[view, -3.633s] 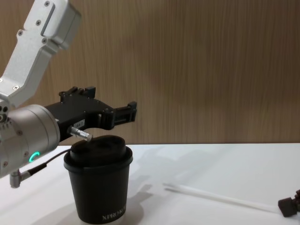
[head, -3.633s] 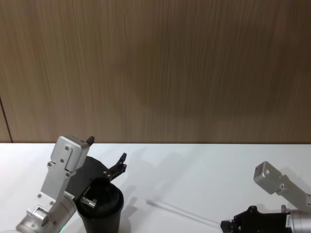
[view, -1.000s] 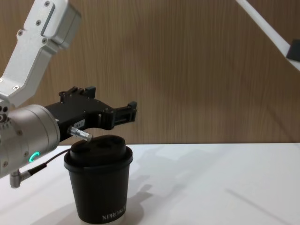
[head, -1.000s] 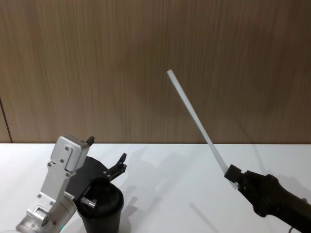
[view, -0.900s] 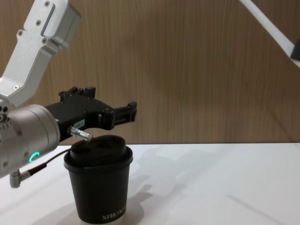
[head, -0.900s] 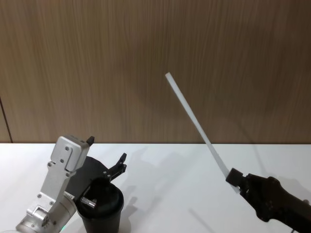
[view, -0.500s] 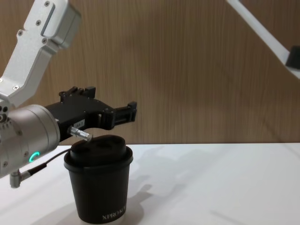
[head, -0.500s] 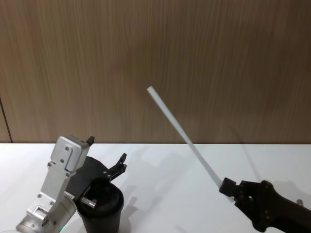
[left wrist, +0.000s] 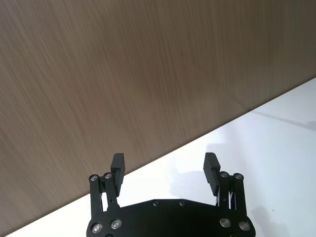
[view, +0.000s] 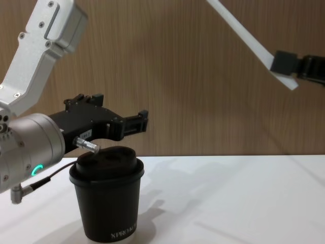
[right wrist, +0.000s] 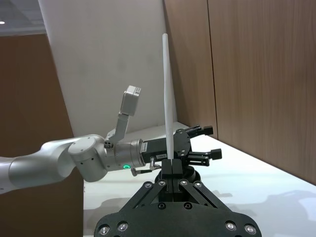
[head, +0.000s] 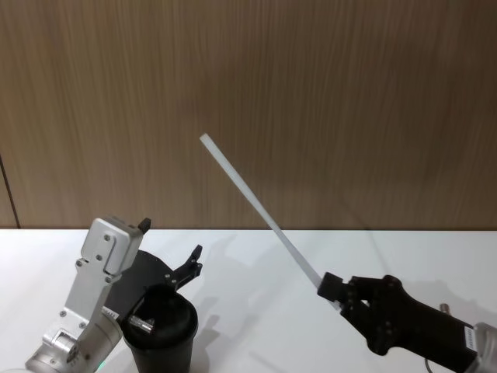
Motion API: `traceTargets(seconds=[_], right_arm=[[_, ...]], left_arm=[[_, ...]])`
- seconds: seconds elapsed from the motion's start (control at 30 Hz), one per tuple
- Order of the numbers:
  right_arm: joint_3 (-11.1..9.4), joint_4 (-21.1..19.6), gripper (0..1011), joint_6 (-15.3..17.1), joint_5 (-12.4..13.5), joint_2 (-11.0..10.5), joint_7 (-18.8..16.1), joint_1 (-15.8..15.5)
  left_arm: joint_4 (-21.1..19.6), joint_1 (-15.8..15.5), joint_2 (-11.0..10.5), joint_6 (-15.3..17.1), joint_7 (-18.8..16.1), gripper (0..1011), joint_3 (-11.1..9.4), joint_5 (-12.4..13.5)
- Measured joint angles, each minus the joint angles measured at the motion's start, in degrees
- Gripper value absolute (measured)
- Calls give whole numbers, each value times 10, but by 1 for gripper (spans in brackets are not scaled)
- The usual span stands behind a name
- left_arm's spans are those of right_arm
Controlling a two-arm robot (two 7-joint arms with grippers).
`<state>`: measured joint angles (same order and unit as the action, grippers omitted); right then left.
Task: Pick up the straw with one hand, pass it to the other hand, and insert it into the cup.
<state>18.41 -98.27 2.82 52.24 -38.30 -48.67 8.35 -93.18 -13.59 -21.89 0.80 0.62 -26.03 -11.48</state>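
Right gripper (head: 332, 287), all black, is clamped on the white plastic straw (head: 260, 210) close to its lower end, in the air over the right half of the white table (view: 244, 203). The straw tilts, its free end up and toward the left. Left gripper (left wrist: 164, 163), on the silver wrist, hangs with jaws wide and nothing in them, just above and behind the lid of the black paper cup (view: 106, 203). The cup stands by the table's front-left corner.

Handover is not yet made. Risks as I judge them:
- The pinch is at one end, so the long free length can swing or pivot in the grip and spoil the aim.
- The straw is thin and the jaws are wide, so the left gripper may close beside it, not on it.
- If the right gripper lets go too soon, the straw drops to the table.
- The left gripper is very near the lid, so a reach could bump or tip the cup.
- A grip taken too low leaves little straw for the lid hole.
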Motion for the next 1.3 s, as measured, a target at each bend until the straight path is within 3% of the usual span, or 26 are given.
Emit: traceTargets(seconds=[0.47,0.9,1.3], right_arm=[[28,15,6,6,-15,27,31,34],[38,20,6,8,-19,36,41,46],[41,21,6,8,-20,39,45,50]], left_arm=[[0,0,0,0,0,1003,0,0],[-1,0,0,0,2,1003,1,-1],[-19,0,-7,-12,42,1003,19,-34]])
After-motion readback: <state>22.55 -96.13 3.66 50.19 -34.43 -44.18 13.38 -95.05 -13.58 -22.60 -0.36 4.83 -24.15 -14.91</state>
